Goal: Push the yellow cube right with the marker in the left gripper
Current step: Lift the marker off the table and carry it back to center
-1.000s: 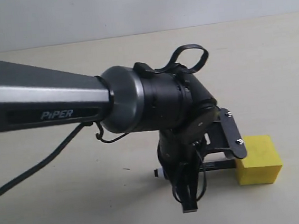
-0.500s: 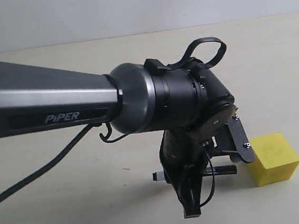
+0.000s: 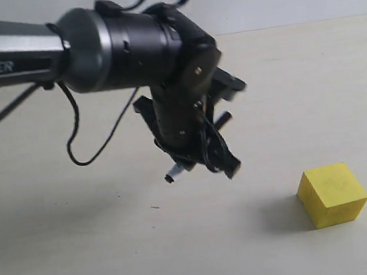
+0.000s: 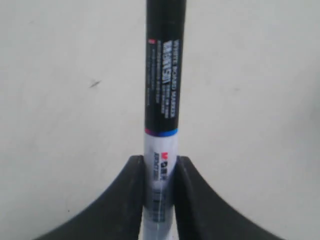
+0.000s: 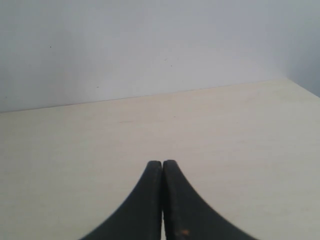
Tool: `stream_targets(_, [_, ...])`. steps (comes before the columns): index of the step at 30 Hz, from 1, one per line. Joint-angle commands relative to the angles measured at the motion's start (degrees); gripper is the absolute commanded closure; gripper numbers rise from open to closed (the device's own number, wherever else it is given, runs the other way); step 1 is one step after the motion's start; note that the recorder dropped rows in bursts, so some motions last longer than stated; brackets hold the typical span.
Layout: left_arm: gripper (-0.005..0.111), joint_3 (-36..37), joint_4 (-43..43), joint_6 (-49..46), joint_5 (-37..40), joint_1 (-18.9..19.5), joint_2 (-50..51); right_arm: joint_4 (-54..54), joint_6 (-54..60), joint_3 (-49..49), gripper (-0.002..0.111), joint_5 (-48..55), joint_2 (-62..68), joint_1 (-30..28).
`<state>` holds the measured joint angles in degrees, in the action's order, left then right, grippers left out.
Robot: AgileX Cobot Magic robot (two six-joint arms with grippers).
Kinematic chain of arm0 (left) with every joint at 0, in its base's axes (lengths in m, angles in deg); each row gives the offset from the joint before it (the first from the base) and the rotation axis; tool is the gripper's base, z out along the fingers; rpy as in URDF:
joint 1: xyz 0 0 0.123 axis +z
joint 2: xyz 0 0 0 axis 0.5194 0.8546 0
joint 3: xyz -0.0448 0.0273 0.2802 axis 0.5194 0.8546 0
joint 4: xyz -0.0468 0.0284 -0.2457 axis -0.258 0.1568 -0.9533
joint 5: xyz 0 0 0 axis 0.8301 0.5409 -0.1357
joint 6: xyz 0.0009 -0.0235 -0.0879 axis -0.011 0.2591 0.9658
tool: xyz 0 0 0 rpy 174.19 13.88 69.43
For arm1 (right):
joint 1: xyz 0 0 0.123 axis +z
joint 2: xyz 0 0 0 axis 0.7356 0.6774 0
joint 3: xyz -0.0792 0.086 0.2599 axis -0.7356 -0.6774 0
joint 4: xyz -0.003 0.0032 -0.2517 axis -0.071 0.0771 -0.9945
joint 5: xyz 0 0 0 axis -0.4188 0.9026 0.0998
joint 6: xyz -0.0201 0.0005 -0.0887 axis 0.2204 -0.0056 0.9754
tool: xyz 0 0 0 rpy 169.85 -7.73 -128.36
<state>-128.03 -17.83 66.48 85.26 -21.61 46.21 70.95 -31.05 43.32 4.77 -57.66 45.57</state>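
The yellow cube [image 3: 332,194] sits on the table at the lower right of the exterior view, with nothing touching it. My left gripper [image 3: 219,161] hangs in the air up and to the left of the cube, well apart from it. It is shut on the marker [image 3: 171,175], which lies tilted across the jaws. In the left wrist view the marker [image 4: 162,95] runs straight out from between the fingers [image 4: 131,190], gripped at its white barrel. My right gripper [image 5: 162,165] is shut with nothing in it, and it does not show in the exterior view.
The left arm's grey tube marked "PIPER" [image 3: 6,54] and a looping black cable [image 3: 86,143] cross the upper left. A pale wall [image 5: 150,45] stands behind the beige table [image 3: 84,251].
The cube slid right early on, then stayed put. The left gripper has lifted off the table and swung up and left away from the cube, and the marker now sits tilted.
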Motion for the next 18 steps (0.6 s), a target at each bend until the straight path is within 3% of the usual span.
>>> stream_targets(1, [0.107,-0.2,-5.2,16.3,-0.1,4.2,-1.0,-0.5,-0.1,-0.3,0.108,-0.4,-0.3,-0.3])
stream_targets(10, [0.107,-0.2,-5.1,32.6,-4.7,5.0,2.1,-0.5,-0.1,-0.3,0.108,-0.4,-0.3,-0.3])
stream_targets(18, [0.107,-0.2,-5.3,36.0,-3.0,6.5,5.1,-0.5,-0.1,-0.3,0.108,-0.4,-0.3,-0.3])
